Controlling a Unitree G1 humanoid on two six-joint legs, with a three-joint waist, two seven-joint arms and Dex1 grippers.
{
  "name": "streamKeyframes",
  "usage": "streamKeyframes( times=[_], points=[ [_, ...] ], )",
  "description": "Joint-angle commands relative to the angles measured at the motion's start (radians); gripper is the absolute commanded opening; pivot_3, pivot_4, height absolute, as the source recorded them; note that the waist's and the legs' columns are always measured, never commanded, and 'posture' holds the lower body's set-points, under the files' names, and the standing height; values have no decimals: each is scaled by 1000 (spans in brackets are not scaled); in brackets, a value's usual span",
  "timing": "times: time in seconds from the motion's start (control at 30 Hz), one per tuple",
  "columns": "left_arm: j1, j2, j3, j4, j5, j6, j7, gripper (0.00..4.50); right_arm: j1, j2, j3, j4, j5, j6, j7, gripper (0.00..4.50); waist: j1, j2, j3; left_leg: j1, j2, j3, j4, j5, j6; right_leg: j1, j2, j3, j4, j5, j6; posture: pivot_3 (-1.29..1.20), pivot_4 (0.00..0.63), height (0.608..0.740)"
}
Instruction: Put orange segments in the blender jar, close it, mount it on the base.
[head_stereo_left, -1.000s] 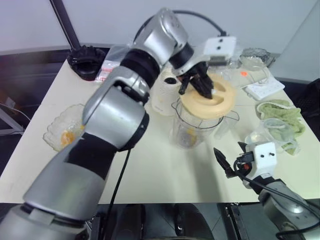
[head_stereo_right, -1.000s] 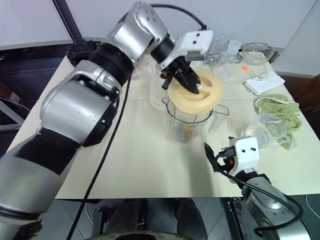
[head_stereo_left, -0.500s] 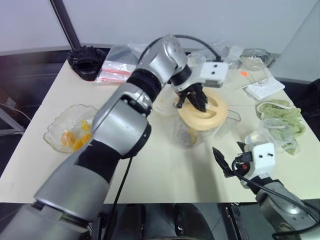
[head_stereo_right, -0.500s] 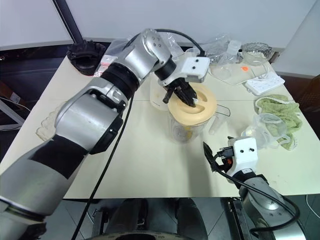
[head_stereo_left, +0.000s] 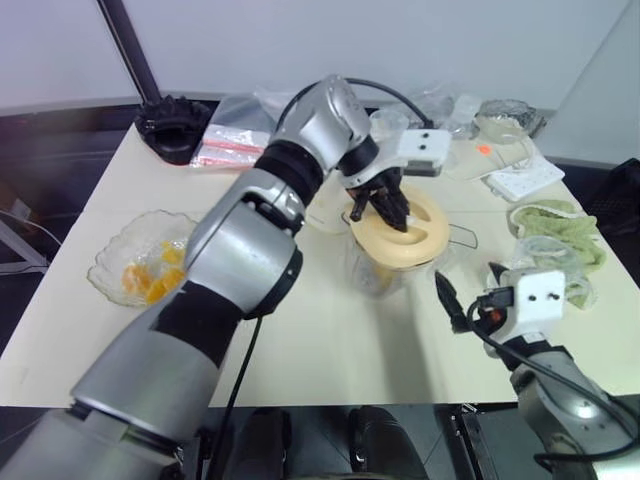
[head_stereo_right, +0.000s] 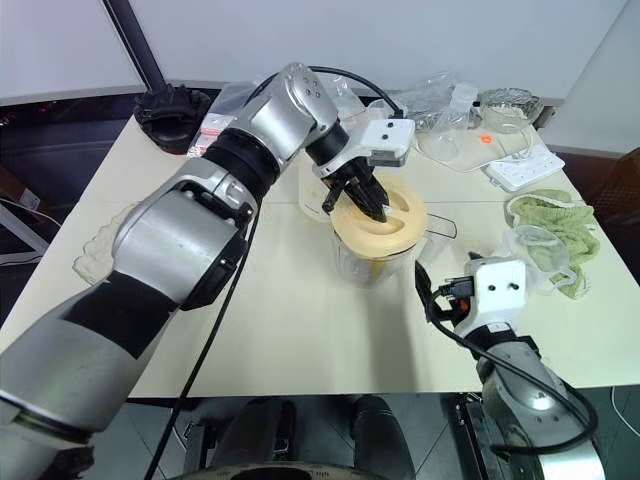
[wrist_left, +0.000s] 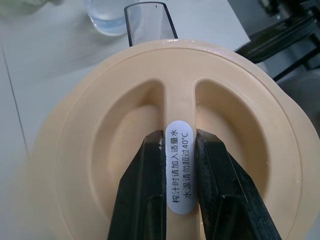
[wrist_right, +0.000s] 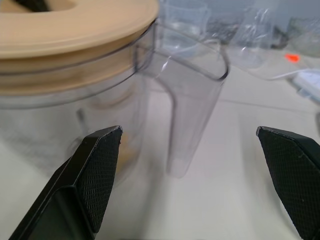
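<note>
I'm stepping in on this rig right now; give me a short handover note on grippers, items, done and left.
Left gripper: shut on the lid by its centre ridge, lid sitting on the blender jar.
Right gripper: open, level, aimed at the jar handle, not touching.
Some orange segments show inside the jar; others lie in the glass bowl.
The base stands behind the jar.
Left: confirm the lid is seated, release, mount the jar on the base.
</note>
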Motion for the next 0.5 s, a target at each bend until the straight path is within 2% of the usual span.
streamKeyframes(
  times=[0.03, 0.3, 0.5],
  points=[
    [50, -9, -11, 16, 11, 24, -26, 253, -42, 14, 28, 29, -48, -24, -20, 4500, 0, 0, 0, 0, 0, 0, 0, 0, 0, 0, 0, 0, 0, 0, 0, 0, 150, 740],
    [66, -9, -4, 21, 16, 49, 44, 253, -177, 59, 112, 227, -138, -78, -35, 4500, -4, 0, 0, 1, 0, 0, 0, 0, 0, 1, 0, 0, 0, 0, 0, 0, 150, 740],
    [89, -8, 1, 35, 25, 80, 102, 253, -305, 65, 113, 396, -194, -118, -43, 4500, -17, 1, -1, 4, 0, 0, 0, 0, 0, 4, 0, 0, 0, 0, 0, 0, 150, 740]
  ],
)
